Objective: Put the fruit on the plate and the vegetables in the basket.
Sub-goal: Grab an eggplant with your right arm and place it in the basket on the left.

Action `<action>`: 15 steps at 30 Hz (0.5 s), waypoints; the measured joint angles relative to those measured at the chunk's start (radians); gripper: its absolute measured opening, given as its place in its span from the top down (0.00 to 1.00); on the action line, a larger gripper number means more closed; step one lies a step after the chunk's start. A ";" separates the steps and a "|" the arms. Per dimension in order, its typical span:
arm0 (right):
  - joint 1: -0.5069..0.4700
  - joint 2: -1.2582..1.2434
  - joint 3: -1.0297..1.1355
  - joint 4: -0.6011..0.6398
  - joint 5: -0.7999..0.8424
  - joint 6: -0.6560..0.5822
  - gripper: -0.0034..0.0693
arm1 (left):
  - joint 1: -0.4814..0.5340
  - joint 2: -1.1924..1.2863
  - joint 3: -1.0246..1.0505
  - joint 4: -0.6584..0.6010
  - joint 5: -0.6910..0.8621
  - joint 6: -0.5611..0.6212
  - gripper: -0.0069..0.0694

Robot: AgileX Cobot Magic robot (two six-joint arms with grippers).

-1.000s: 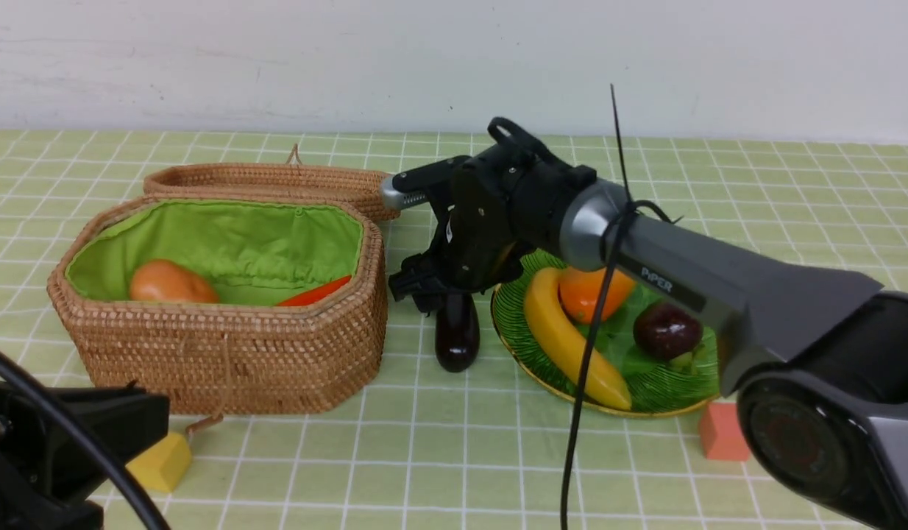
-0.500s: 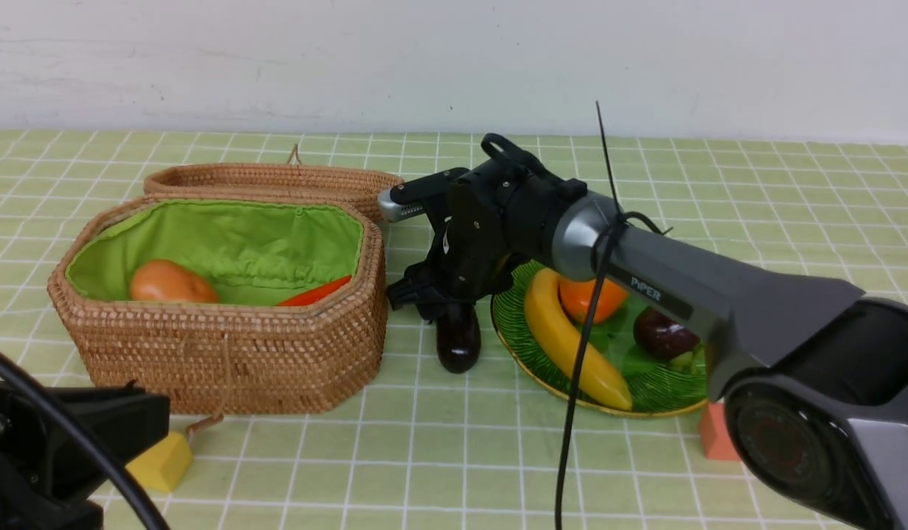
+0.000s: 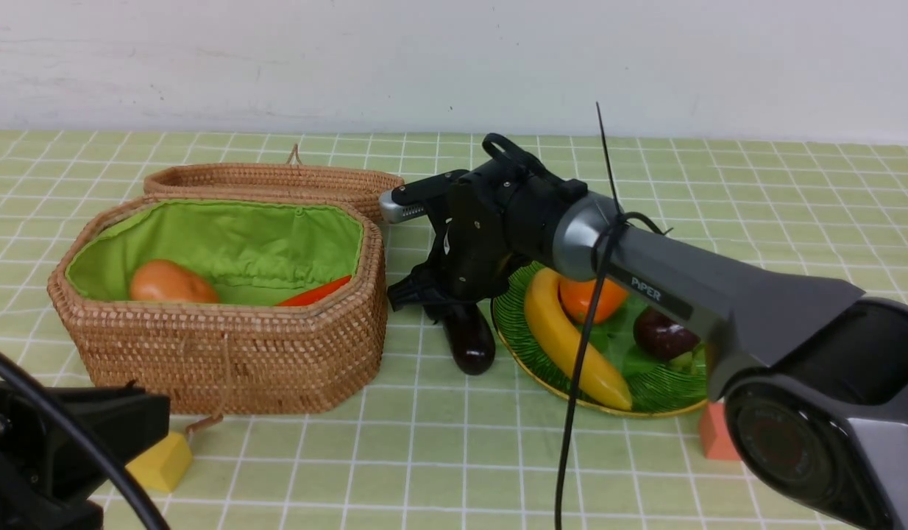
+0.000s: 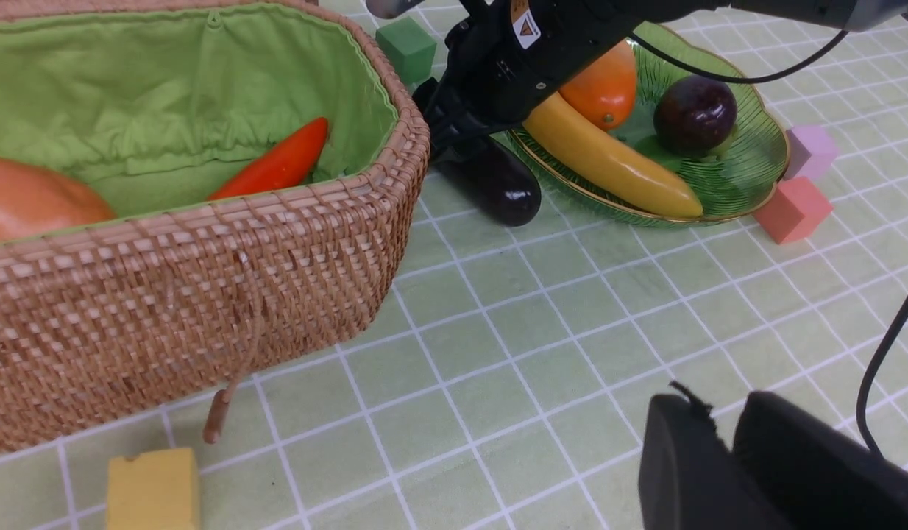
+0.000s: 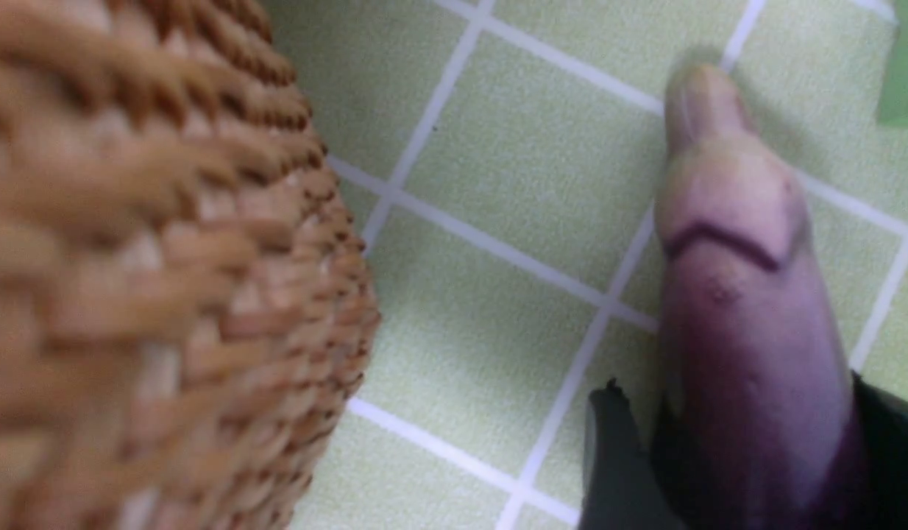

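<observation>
Right gripper (image 3: 433,294) is reaching down into the narrow lane between the basket (image 3: 226,353) and the plate (image 3: 513,338), and its fingers (image 5: 616,471) are sitting on either side of the eggplant (image 3: 472,338), gripping it near the stem end. That eggplant is lying on the checked tablecloth (image 3: 439,456), its rounded end pointing toward the camera, just beside the plate's gold rim and near the basket's wicker wall. Left gripper (image 4: 726,456) is hanging high over the near cloth, well apart from everything, its jaws almost closed on nothing. Potato (image 3: 171,283) and red pepper (image 3: 314,292) are lying on the green lining; banana (image 3: 572,342), orange fruit (image 3: 590,294) and mangosteen (image 3: 664,333) are filling the plate. Wide bare cloth is lying in front. "PiPER" is showing in white on the right arm (image 3: 719,294), and an orange warning sticker (image 4: 525,28) near its wrist is too small to read.
</observation>
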 joint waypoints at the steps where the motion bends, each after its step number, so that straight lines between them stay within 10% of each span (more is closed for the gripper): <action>1: 0.000 0.000 0.000 0.001 0.000 0.000 0.46 | 0.000 0.000 0.000 0.000 0.000 0.000 0.77; 15: 0.000 -0.008 -0.002 0.035 0.022 0.000 0.46 | 0.000 0.000 0.000 0.000 0.000 0.000 0.77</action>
